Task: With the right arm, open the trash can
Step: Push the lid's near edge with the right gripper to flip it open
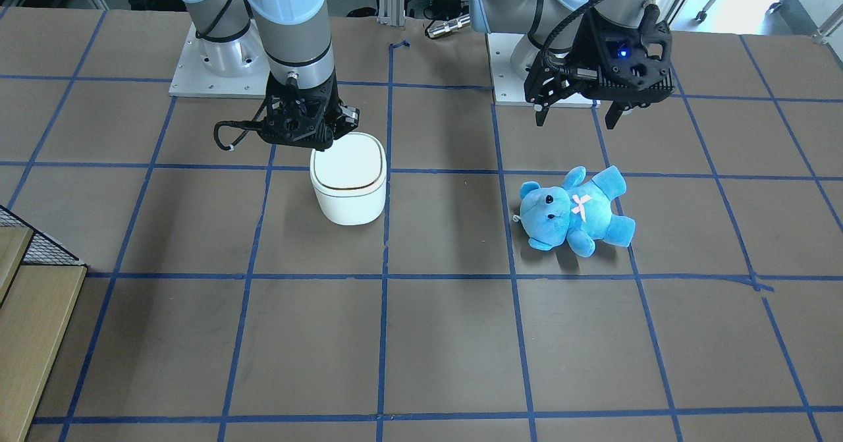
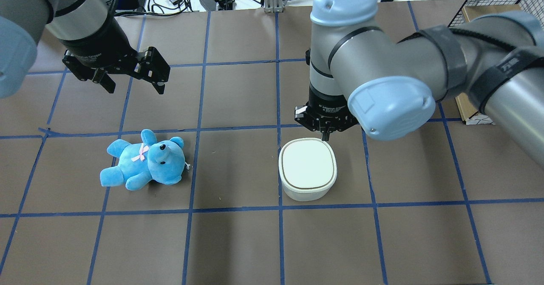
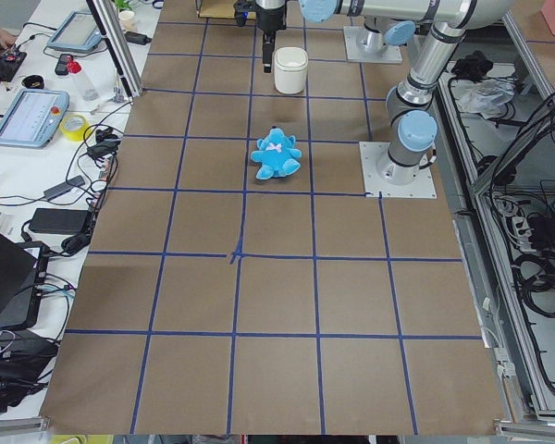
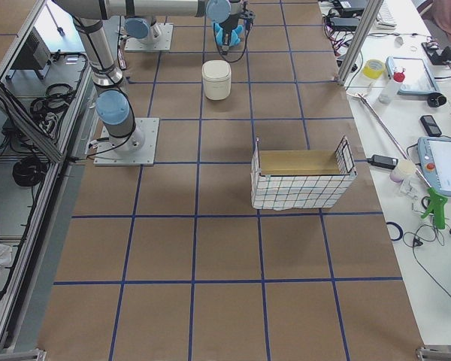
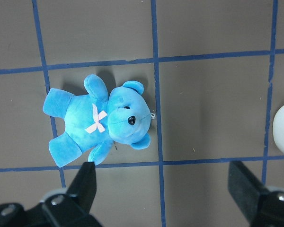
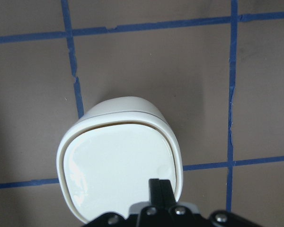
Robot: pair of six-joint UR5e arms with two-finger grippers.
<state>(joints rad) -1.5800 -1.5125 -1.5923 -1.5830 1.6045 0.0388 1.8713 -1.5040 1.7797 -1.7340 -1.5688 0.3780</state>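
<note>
The white trash can (image 2: 307, 168) stands on the table with its flat lid closed. It also shows in the front view (image 1: 349, 188) and the right wrist view (image 6: 118, 165). My right gripper (image 2: 325, 135) is shut and empty, fingertips (image 6: 160, 187) together, pointing down over the lid's edge nearest the robot base. They do not touch the lid. My left gripper (image 2: 131, 83) is open and empty, hovering above the table behind a blue teddy bear (image 2: 144, 159).
The blue teddy (image 1: 573, 208) lies on its back well to the left arm's side of the can. A wire basket (image 4: 301, 180) with a cardboard liner stands on the right arm's side. Blue tape lines grid the brown table.
</note>
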